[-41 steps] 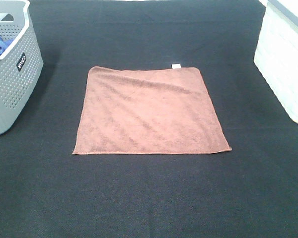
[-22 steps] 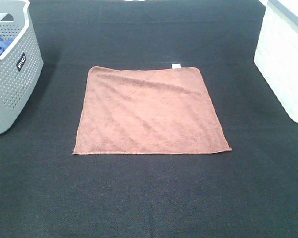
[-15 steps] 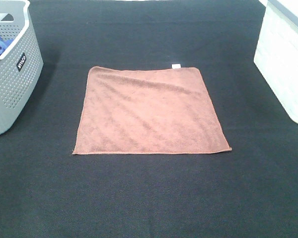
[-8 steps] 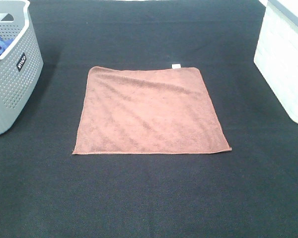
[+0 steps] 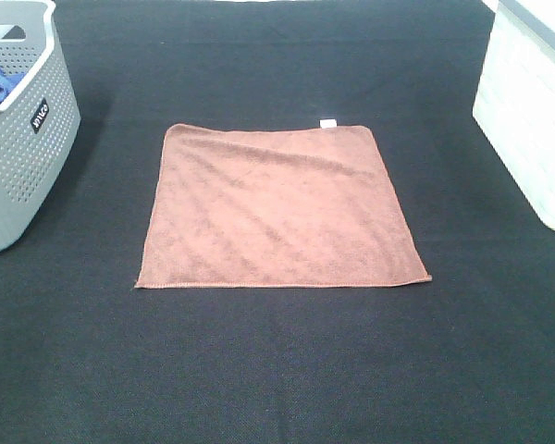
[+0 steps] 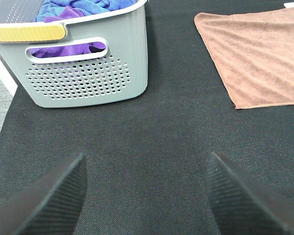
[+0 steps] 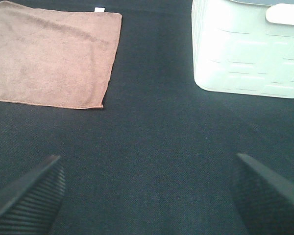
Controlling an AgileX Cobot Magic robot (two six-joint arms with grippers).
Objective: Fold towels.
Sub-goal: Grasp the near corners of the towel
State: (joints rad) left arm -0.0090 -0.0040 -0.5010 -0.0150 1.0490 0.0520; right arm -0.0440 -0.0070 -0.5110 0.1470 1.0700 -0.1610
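The reddish-brown towel (image 5: 277, 211) lies flat and unfolded in the middle of the black table, its small white tag (image 5: 327, 122) at the far edge. It also shows in the left wrist view (image 6: 257, 54) and the right wrist view (image 7: 51, 54). Neither gripper appears in the exterior high view. My left gripper (image 6: 147, 198) is open and empty above bare black mat, apart from the towel's near left corner. My right gripper (image 7: 147, 196) is open and empty above bare mat, apart from the towel's near right corner.
A grey perforated basket (image 5: 23, 139) stands at the left edge, holding blue and purple cloths (image 6: 83, 9). A white bin (image 5: 532, 111) stands at the right edge; it also shows in the right wrist view (image 7: 245, 49). Black mat (image 5: 277, 370) covers the table.
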